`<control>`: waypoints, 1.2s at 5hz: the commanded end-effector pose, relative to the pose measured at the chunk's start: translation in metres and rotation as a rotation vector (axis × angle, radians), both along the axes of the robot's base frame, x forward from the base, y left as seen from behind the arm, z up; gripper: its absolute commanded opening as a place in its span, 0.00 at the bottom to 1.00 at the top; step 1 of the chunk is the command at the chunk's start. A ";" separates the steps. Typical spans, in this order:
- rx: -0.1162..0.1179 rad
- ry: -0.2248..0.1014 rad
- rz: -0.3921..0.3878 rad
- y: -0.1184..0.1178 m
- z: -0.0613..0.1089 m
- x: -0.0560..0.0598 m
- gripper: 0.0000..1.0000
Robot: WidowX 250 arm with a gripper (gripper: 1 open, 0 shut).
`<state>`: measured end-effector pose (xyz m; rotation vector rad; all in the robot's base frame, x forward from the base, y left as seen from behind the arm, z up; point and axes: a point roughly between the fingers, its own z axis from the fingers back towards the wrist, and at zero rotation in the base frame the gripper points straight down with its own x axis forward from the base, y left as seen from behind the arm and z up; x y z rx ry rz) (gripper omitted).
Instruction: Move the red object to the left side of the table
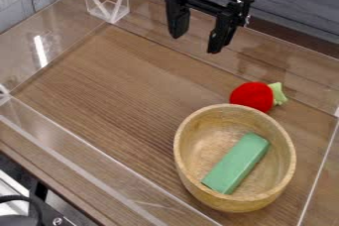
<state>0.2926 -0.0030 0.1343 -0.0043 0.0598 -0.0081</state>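
The red object [253, 95], a small round strawberry-like toy with a green leafy tip, lies on the wood-grain table [119, 91] at the right, just behind the bowl's rim. My gripper [196, 30] hangs at the top centre, pointing down, its two black fingers spread wide with nothing between them. It is up and to the left of the red toy, well apart from it.
A round light wooden bowl [199, 175] sits at the front right and holds a green rectangular block [237, 164]. Low clear acrylic walls [40, 131] border the tabletop on all sides, with a clear bracket [106, 7] at the back left.
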 end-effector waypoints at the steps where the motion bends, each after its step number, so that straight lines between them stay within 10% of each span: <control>1: 0.001 0.013 -0.205 -0.010 -0.006 0.003 1.00; 4: -0.010 0.024 -0.853 -0.064 -0.039 0.015 1.00; 6: 0.005 0.020 -1.071 -0.084 -0.059 0.035 1.00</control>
